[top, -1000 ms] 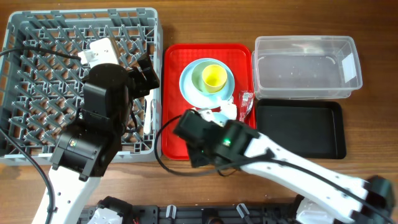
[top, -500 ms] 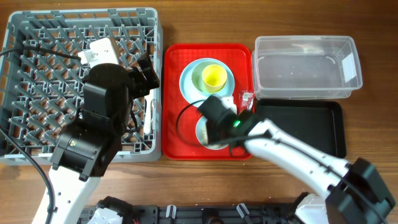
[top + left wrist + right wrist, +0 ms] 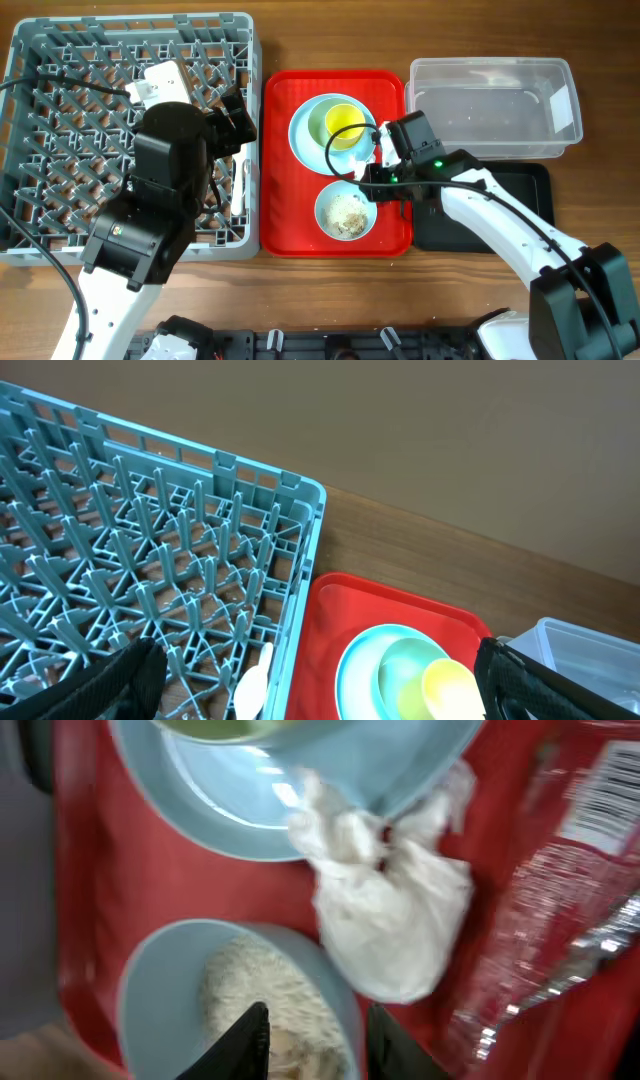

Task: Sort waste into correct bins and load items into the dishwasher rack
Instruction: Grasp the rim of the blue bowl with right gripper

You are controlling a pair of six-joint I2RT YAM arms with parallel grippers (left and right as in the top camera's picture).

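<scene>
The grey dishwasher rack (image 3: 100, 90) fills the left, with a white spoon (image 3: 243, 187) lying at its right edge. On the red tray (image 3: 285, 215) a light blue plate (image 3: 303, 135) carries a pale green bowl (image 3: 318, 122) and a yellow cup (image 3: 346, 124). In front of it stands a light blue bowl (image 3: 346, 213) of rice scraps (image 3: 255, 985). My right gripper (image 3: 320, 1045) hangs over that bowl's rim, jaws apart and holding nothing. Just beyond it lie the crumpled tissue (image 3: 395, 925) and the red wrapper (image 3: 560, 910). My left gripper (image 3: 320, 690) is wide open above the rack's edge.
A clear tub (image 3: 495, 105) stands at the back right. The black tray (image 3: 500, 205) lies in front of it, partly under my right arm. The left arm's bulk covers the rack's front right part. Bare wooden table surrounds everything.
My right arm swung from the tray's front left to its right side, uncovering the bowl of rice. Its jaws widened, then narrowed. The left arm has not moved.
</scene>
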